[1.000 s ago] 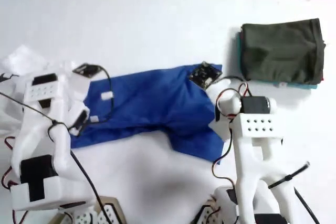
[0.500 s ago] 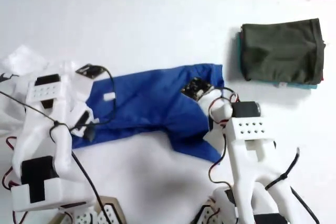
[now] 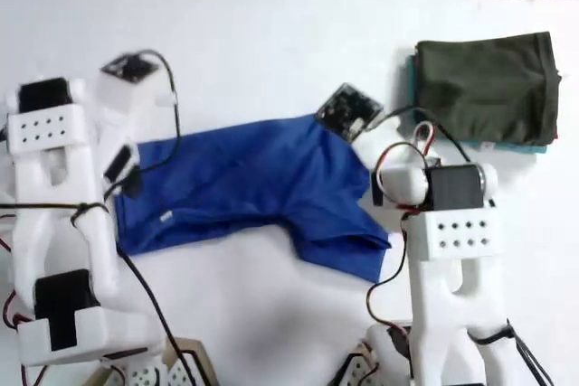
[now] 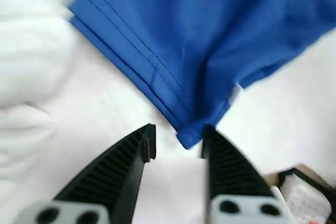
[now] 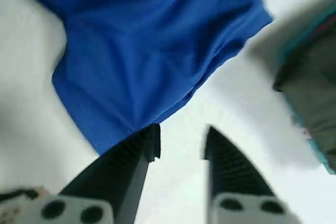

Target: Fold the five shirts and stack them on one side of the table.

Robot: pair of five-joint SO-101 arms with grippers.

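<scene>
A blue shirt lies crumpled lengthwise across the middle of the table. My left gripper hangs open over its left end; in the left wrist view the shirt's corner sits just beyond the open left gripper. My right gripper is open above the shirt's right edge, and the blue cloth lies ahead of the right gripper, which holds nothing. A folded stack, olive shirt on top of a teal one, rests at the far right.
White cloth lies bunched beside the blue shirt's left end. The folded stack is close to the right gripper. Both arm bases and loose cables stand along the near edge. Bare table stretches along the far side.
The right gripper dragged the shirt's far right corner inward, then pulled back to the right. The left arm lifted off the shirt's left edge and swung toward the far side.
</scene>
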